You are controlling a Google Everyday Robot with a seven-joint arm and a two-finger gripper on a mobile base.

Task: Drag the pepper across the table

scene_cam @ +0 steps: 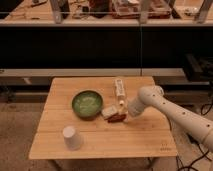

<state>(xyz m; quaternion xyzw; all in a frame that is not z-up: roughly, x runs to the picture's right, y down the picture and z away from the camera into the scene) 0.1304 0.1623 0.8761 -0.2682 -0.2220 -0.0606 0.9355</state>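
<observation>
A small red pepper lies on the wooden table, just right of the green bowl. My gripper reaches in from the right on a white arm and sits right at the pepper's right end, low over the table. A small pale object lies touching the pepper's upper left side, between it and the bowl.
A white bottle lies on the table behind the gripper. An upturned white cup stands near the front left. Dark shelving and a counter with clutter run behind the table.
</observation>
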